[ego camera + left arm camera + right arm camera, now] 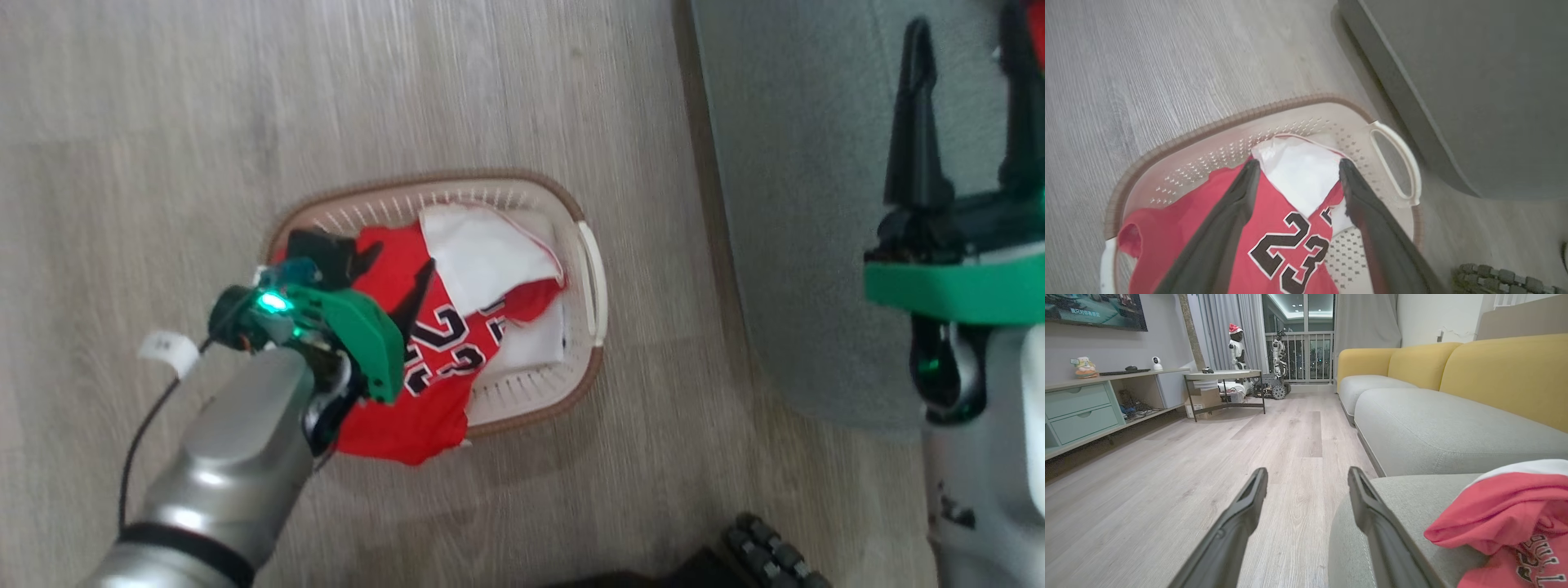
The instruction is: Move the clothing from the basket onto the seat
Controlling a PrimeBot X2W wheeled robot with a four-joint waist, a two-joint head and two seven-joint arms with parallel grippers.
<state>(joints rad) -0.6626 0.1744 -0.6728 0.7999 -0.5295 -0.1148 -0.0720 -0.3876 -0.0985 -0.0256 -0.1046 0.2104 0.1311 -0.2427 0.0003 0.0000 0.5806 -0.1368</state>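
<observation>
Head view. The basket [522, 181] stood on the wood-look floor [163, 163], its long axis running left to right, with one white handle [594, 286] at the end nearest the seat [800, 204]. The red jersey [441, 343] lay crumpled inside it, long axis slanting from the near-left rim, which a red fold overhung, up toward the far right, where the white lining showed. The left gripper [400, 261] hung over the jersey, fingers spread. The right gripper [969, 20] stood over the seat, fingers apart and holding nothing.

Left wrist view. The left gripper [1299, 163] had its fingers wide, their tips at the white lining; whether they touched the cloth could not be told. The black "23" on the red jersey [1274, 204] sat between the fingers.

Right wrist view. The right gripper [1307, 471] was spread and empty, pointing along the floor beside the seat edge. A second red garment [1506, 510] lay bunched on the seat [1412, 498], white trim uppermost.
</observation>
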